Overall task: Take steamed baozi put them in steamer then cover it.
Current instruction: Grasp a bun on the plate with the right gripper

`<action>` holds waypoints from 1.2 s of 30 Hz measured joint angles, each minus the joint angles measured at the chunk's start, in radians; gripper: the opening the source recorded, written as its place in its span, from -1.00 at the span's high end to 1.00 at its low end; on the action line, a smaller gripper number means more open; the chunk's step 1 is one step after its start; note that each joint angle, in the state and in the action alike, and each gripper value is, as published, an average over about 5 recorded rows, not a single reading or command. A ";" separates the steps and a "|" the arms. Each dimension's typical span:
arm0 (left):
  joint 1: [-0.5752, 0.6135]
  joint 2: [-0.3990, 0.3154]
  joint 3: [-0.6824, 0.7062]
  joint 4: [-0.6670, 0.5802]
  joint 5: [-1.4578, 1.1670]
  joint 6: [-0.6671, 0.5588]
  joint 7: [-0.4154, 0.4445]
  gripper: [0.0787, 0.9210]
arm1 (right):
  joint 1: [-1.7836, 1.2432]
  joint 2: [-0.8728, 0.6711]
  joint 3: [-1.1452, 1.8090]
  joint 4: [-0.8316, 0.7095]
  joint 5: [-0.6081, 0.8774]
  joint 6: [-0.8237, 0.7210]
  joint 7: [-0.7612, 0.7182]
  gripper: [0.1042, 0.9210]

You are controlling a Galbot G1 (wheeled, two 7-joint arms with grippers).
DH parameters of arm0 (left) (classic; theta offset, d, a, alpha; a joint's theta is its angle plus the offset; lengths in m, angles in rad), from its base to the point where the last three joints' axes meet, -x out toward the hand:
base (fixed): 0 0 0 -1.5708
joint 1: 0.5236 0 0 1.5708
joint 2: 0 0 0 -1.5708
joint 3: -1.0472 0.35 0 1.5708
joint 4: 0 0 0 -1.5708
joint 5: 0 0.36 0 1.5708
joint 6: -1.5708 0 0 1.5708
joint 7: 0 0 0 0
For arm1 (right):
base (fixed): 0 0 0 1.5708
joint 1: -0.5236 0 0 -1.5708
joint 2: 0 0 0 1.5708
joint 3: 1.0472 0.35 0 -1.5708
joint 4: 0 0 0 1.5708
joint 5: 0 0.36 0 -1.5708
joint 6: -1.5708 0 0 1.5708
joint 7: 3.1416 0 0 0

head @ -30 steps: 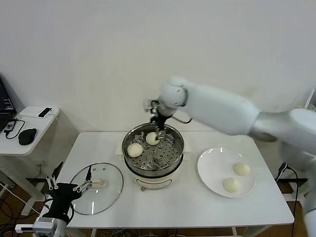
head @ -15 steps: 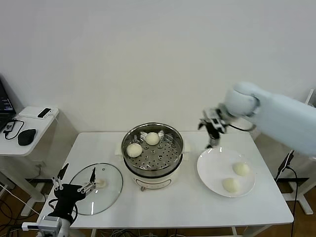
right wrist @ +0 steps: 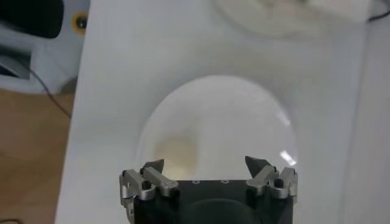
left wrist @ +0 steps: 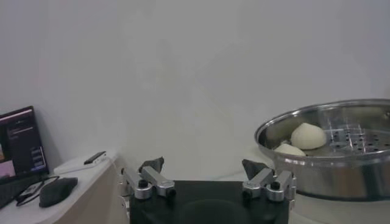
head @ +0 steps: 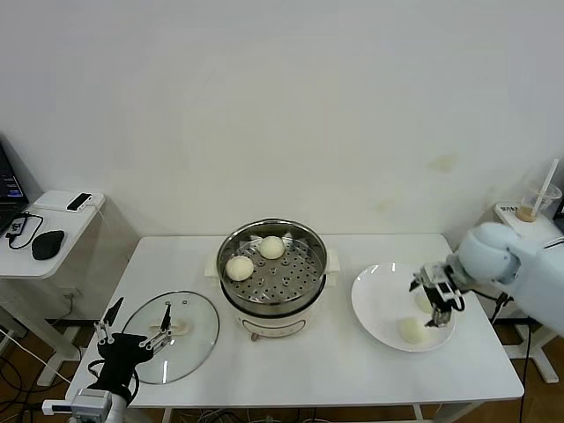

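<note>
**Baozi run: two in the pot, two left on the plate**

Baozi count was split down the middle. The counter [head: 335, 361] carried everything, with the steamer [head: 273, 304] sitting mid-counter, and two buns [head: 240, 267] rested on its perforated tray toward the back-left. A second earlier the right arm had been reaching into the pot; by this frame it had swung all the way over to the white plate [head: 374, 300] on the robot's right side. So I'd say the second bun was dropped off and the third pickup was just getting started, roughly halfway through the loading.

The cover [head: 198, 339] lay flat on the counter to the left of the steamer, handle up, not yet used. The plate held the two remaining baozi [head: 412, 330], one of them partly hidden behind the right pincer [head: 434, 300], which hovered just over the plate with its jaws spread wide and nothing between them. The left pincer [head: 132, 339] was held well up at the counter's front-left corner, beside the cover, also open and empty.

Room-wise it looked pretty comfy: the strip of counter between steamer and plate was bare, so the carry path back was free. The plate did sit near the right side of the counter, and the cover hung close to the front-left edge, so I'd guess a sloppy nudge there could be annoying. The side desk [head: 53, 220] with the mouse [head: 48, 242] stood well apart.
</note>
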 measured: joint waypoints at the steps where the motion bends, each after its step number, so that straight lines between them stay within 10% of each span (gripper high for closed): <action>1: 0.000 0.000 -0.001 0.000 0.000 0.000 0.000 -0.77 | -0.020 -0.001 0.010 -0.003 -0.008 0.002 0.004 -0.76; 25: 0.004 -0.010 -0.029 0.014 0.004 0.001 0.000 -0.77 | -0.192 0.122 0.123 -0.181 -0.084 0.014 0.040 -0.75; 36: 0.002 -0.013 -0.030 0.016 0.004 -0.001 -0.003 -0.77 | -0.201 0.144 0.133 -0.212 -0.083 0.001 0.031 -0.32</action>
